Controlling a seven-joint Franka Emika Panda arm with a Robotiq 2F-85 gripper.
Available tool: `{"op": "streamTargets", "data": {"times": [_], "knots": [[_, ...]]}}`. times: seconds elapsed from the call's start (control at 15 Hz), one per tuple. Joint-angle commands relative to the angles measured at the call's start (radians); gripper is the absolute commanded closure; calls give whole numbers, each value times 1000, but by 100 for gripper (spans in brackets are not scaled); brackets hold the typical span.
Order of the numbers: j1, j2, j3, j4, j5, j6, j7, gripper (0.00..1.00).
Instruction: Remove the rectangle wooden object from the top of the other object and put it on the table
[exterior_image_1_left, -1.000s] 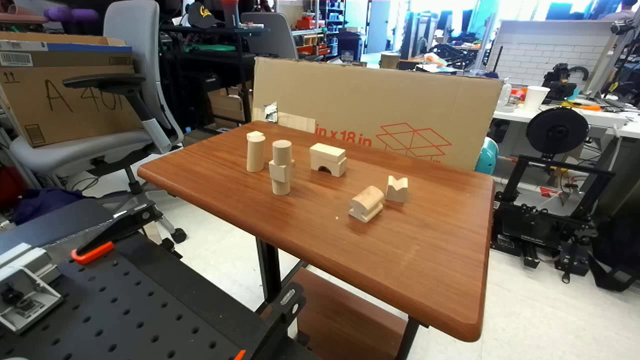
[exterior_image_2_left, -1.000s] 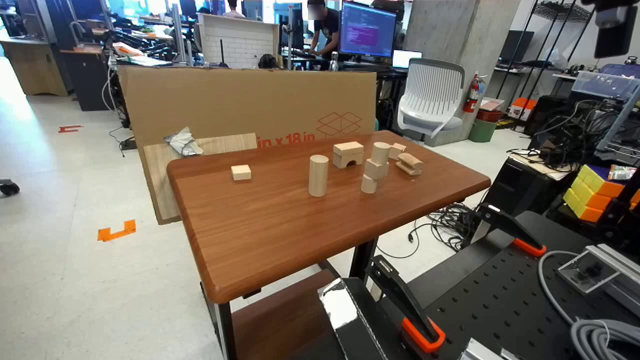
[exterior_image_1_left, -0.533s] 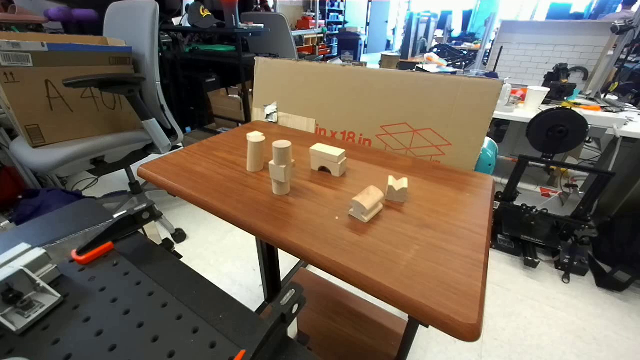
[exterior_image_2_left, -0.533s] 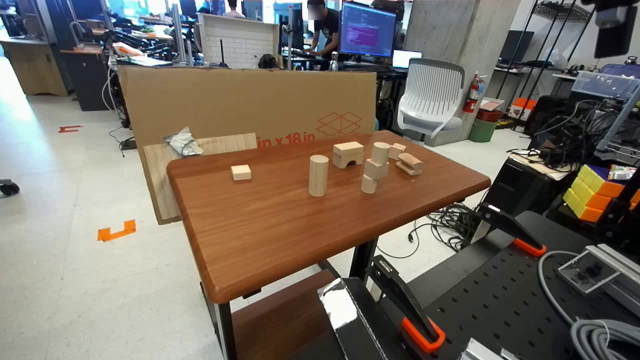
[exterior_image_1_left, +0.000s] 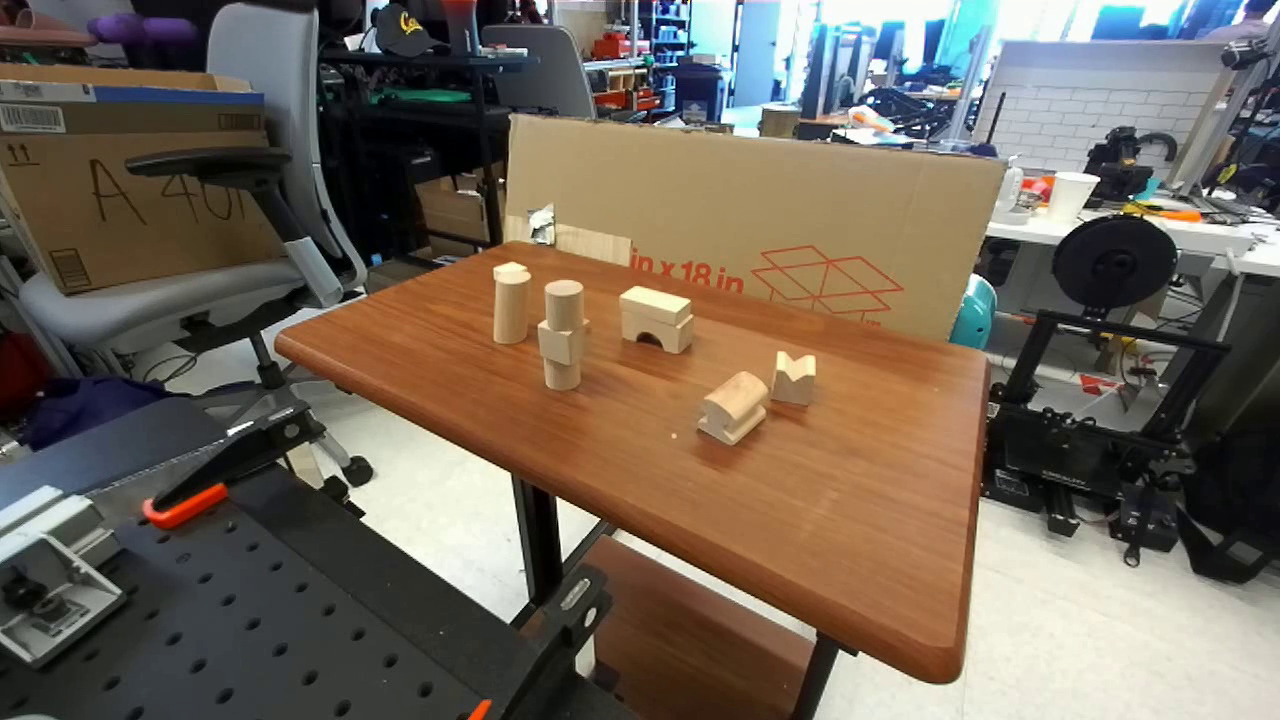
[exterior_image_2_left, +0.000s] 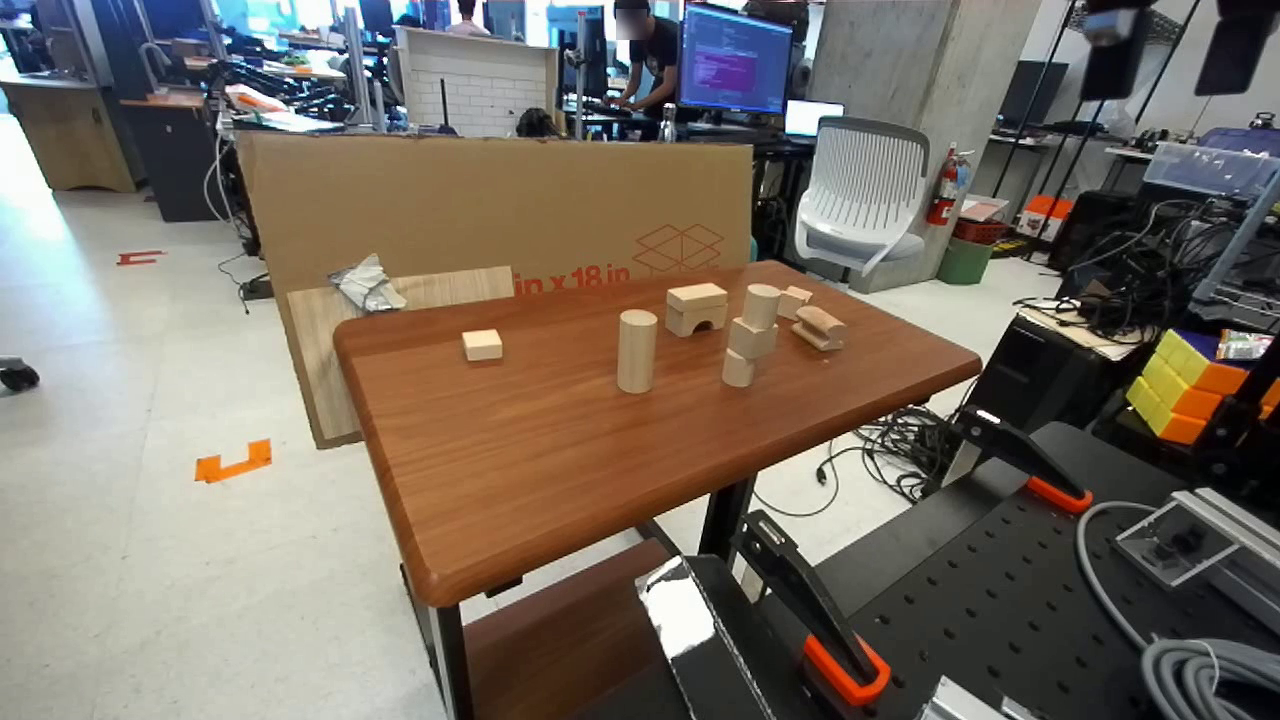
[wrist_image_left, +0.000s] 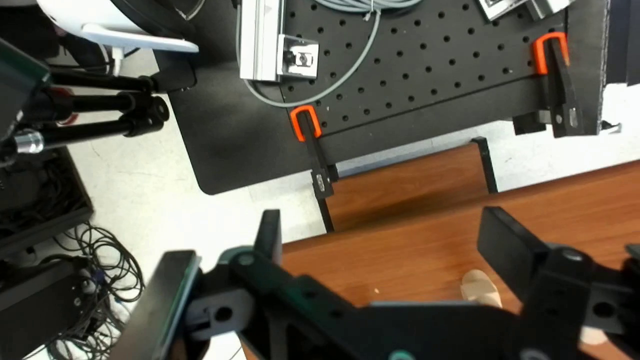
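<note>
As our empty gripper (exterior_image_2_left: 1160, 90) moves farther into an exterior view, fingers wide, we appear to be starting toward the wooden bar (exterior_image_2_left: 697, 296), still atop the arched block (exterior_image_2_left: 682, 321) near the far edge of the table (exterior_image_2_left: 540, 430)

The space is clear above the bar (exterior_image_2_left: 697, 296); in an exterior view, peg (exterior_image_2_left: 637, 352) and stack (exterior_image_2_left: 752, 338) stand before it, open desk (exterior_image_2_left: 690, 372) between
</note>
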Motion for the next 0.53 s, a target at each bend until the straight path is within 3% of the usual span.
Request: {"op": "streamTargets", "data": {"times": [0.0,0.47], "knots": [[27,119,2,95,30,87,30,0],[88,365,4,236,81,369,-1,0]]}}
